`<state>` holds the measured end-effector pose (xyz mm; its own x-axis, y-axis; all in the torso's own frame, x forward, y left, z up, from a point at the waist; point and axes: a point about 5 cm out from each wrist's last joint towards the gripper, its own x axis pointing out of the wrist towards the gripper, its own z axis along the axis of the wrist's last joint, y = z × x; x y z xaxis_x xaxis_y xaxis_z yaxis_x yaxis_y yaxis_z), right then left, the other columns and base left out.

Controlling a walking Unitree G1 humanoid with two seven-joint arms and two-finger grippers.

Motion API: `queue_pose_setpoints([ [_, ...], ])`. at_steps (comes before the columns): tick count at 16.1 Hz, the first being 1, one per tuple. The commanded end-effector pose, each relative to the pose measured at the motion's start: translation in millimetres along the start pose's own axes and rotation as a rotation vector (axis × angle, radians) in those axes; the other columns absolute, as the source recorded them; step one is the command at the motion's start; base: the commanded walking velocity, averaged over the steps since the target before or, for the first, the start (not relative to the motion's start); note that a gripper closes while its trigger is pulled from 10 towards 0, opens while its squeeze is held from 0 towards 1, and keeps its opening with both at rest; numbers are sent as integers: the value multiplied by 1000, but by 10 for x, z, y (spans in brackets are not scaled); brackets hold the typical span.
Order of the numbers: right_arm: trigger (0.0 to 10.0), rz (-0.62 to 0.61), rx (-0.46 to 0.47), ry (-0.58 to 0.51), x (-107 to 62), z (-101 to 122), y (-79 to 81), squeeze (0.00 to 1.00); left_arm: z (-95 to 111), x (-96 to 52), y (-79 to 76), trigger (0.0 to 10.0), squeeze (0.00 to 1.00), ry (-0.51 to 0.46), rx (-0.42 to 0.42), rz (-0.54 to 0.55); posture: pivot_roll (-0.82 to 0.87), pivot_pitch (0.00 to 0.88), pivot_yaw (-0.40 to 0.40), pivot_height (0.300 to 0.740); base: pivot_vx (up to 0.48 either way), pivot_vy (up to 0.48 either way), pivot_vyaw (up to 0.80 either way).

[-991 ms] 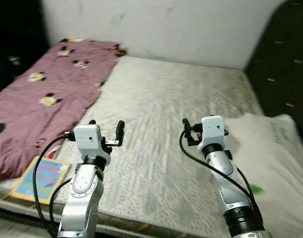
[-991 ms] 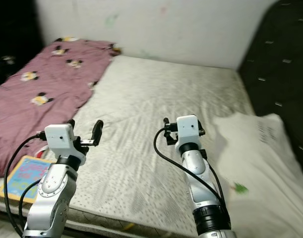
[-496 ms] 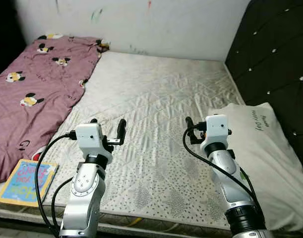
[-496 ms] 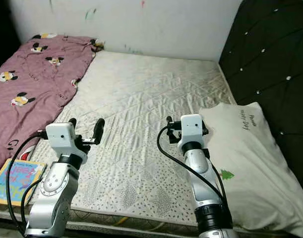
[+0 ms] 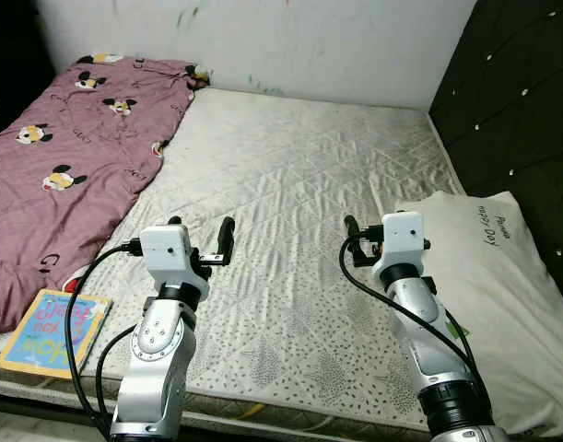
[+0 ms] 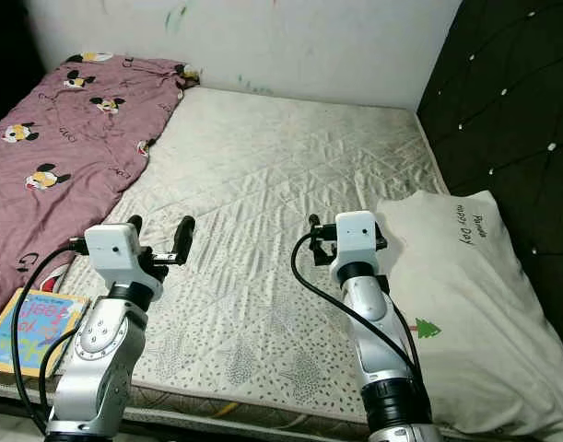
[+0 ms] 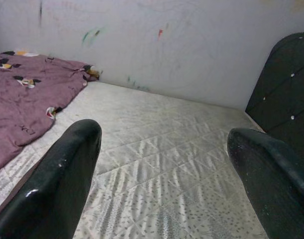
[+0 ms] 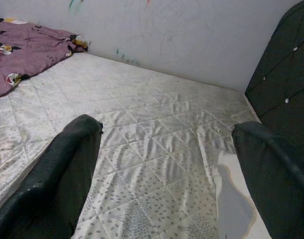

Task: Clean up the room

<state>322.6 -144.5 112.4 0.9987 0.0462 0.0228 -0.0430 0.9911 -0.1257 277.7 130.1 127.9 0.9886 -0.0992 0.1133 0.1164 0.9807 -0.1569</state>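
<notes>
— What is in front of you?

— A bed. Its bare mattress [image 5: 299, 184], pale and quilted with a speckled pattern, takes up most of what I see. Behind it stands a white wall [image 5: 290, 37] with small smears of green and red paint, and to my right a dark tufted headboard [image 5: 521, 101] with buttons.

— And on the mattress?

— On my left lies a mauve blanket [image 5: 60, 166] printed with cartoon mouse heads and small lettering that I cannot make out. On my right, beside the headboard, lies a white pillow [image 5: 488, 276] with a line of dark script, too small to read, and a little green tree [image 6: 427, 328] printed near its edge. At the near left corner a children's book [image 5: 49, 330] with a bright blue and yellow cover lies flat, just beside the blanket's edge; its title is not legible.

— Your arms?

— Both are raised over the near edge of the mattress. My left gripper [image 5: 200, 238] has its fingers wide apart and holds nothing. My right gripper [image 8: 161, 164] is likewise spread and empty, near the pillow.
</notes>
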Motion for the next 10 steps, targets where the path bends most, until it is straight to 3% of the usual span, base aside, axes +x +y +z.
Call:
queue_pose_setpoints([
  [1, 10000, -10, 9, -11, 17, 26, -25, 0, -16, 10, -4, 10000, 0, 12, -5, -6, -21, 0, -40, 740, 0, 244, -656],
  [8, 10000, -16, 7, -12, 10, 22, -30, 0, -28, 19, -8, 10000, 0, 23, 12, 18, -23, 2, -39, 740, 0, 0, 0],
  [10, 10000, -18, 7, -12, 10, 22, -37, 0, -32, 23, -10, 10000, 0, 25, 12, 19, -24, 1, -38, 740, -270, 0, 0],
])
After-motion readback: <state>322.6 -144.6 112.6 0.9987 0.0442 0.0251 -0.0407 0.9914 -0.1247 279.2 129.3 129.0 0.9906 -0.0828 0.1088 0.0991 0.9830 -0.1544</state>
